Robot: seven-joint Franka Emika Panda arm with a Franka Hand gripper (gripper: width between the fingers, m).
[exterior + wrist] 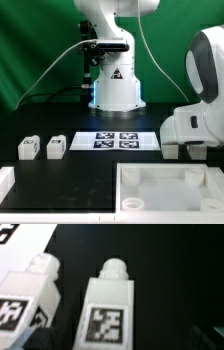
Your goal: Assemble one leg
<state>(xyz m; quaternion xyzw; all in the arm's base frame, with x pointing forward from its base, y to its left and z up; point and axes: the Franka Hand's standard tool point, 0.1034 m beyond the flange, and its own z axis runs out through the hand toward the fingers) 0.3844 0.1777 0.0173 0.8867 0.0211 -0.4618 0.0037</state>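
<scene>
In the exterior view, a leg and a neighbouring leg sit side by side on the black table. They are toward the exterior view's left, close together but apart, and near the marker board. The large tray-like piece lies in the foreground. The arm bulks at the exterior view's right. Its fingers are out of sight there, but this view shows two white legs beneath the hand.

The wrist view is filled by two legs lying nearly parallel, each with a rounded peg at one end and a tag on its face. One leg is central, the other just beside it. This is the pair seen beneath the hand from outside. Two dark blurs at the frame's edge may be the tips of the gripper. The fingers are spread.

The main risk is probably the narrow gap between the legs. A finger coming down there could strike the neighbouring leg, push it askew, or pinch both at once. A grip near the peg end rather than on the block could let the leg swing or slip when lifted.
</scene>
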